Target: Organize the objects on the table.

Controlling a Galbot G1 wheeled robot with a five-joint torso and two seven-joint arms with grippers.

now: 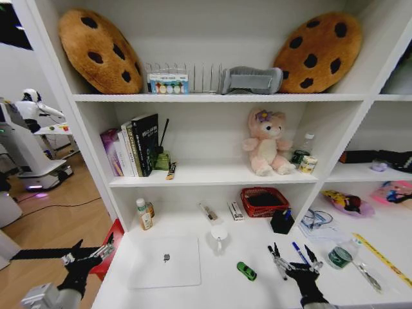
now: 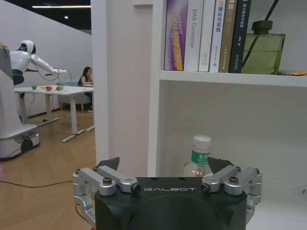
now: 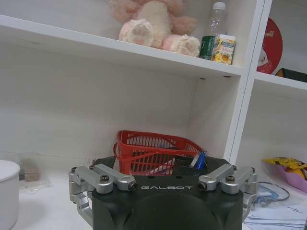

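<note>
Apparently both open: left gripper [image 1: 87, 255] off-table, right gripper [image 1: 293, 254] above pens [image 1: 290, 253].

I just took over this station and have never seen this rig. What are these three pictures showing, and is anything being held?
This is a two-armed wheeled robot facing a white desk built into shelving. The wide picture comes from its head camera; the other two look out from each wrist, over the black gripper body. The left gripper hangs open beside the desk's left edge, holding nothing. The right gripper is open over the desk, above a black pen and next to a blue pen, also empty. On the desk lie a silver laptop and a green toy car.
</note>
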